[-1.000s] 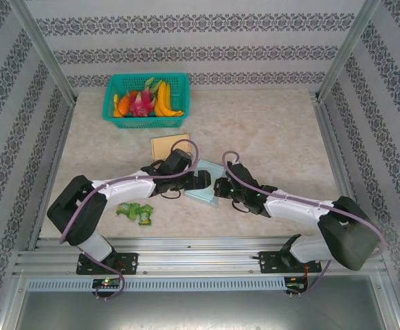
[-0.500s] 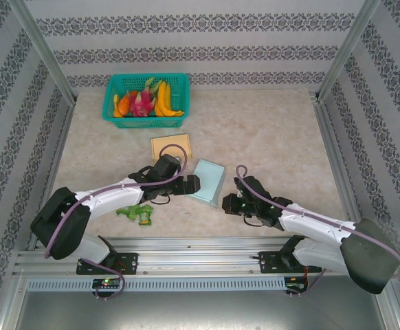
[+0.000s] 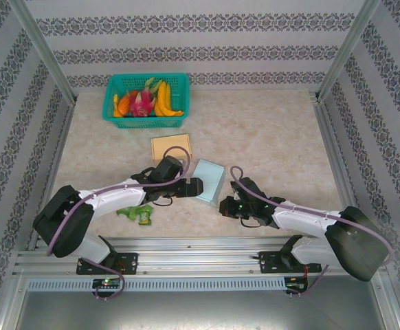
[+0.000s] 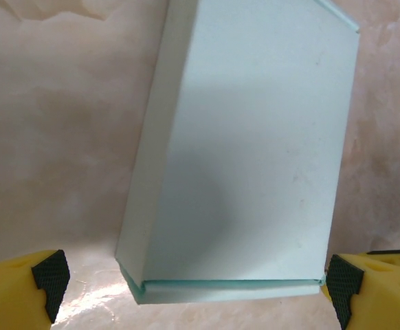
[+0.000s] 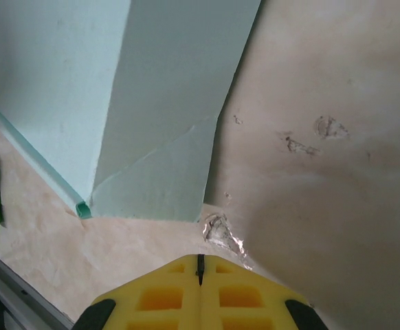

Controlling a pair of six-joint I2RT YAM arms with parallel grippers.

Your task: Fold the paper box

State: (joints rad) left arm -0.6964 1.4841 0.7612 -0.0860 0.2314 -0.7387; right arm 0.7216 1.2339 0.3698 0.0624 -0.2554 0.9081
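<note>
- Paper box (image 3: pixel 209 180) rests folded on my desk (image 3: pixel 275 137).
- Left hand (image 3: pixel 197 185) is spread wide, flanking its end.
- Right hand (image 3: pixel 223 206), fingers pressed together, sits just beside it.

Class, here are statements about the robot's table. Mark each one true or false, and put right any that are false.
1. The left gripper is open, with one finger on each side of the paper box's near end. True.
2. The right gripper is clamped on the paper box. False: it is shut on nothing, just short of the box.
3. The green basket at the far left of the table holds fruit. True.
4. The tan card lies inside the basket. False: it lies flat on the table, between the basket and the box.
</note>
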